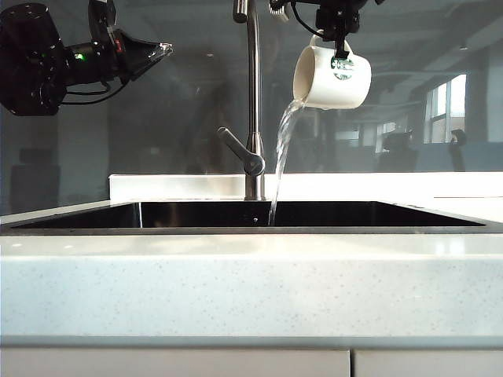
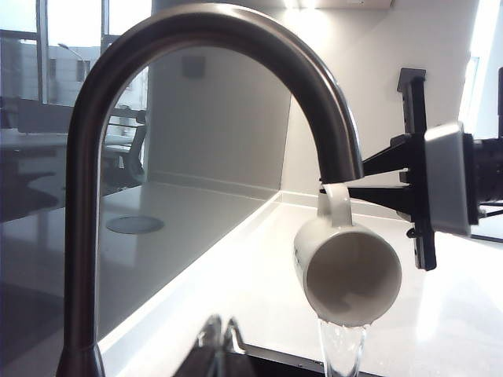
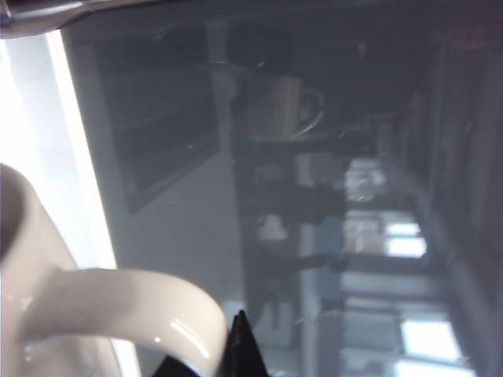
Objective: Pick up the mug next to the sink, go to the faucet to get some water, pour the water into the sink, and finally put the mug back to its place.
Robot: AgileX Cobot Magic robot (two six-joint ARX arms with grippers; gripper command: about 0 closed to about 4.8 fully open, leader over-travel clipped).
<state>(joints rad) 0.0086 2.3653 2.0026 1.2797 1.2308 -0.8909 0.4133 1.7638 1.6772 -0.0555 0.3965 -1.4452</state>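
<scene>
**Pouring step under way: mug tipped over the sink, water running out**

The right gripper (image 1: 339, 35) hangs high above the basin, its jaws pinched on the handle of the mug (image 1: 332, 77). The mug hangs directly below that gripper, tilted hard over so its mouth faces down and toward the faucet (image 1: 252, 94), which stands just beside it. A stream of water (image 1: 281, 149) falls from the lower lip of the mug, straight down into the sink (image 1: 251, 214) far beneath the gripper. In the left wrist view the mug's open mouth (image 2: 350, 271) sits just under and beside the faucet's curved spout (image 2: 236, 47), with water leaving its rim.

The left gripper (image 1: 161, 50) hovers well off to the other side of the faucet from the mug, its fingers pressed together and holding nothing.

By my reading this is the third step, emptying the water into the sink; filling looks done. The next move calls for holding the tilt until the stream stops, then rolling the mug upright without loosening the pinch on the handle, clearing the faucet pipe, and carrying it to its place on the countertop (image 1: 251, 283) next to the sink. The wet handle could slip during that roll.
</scene>
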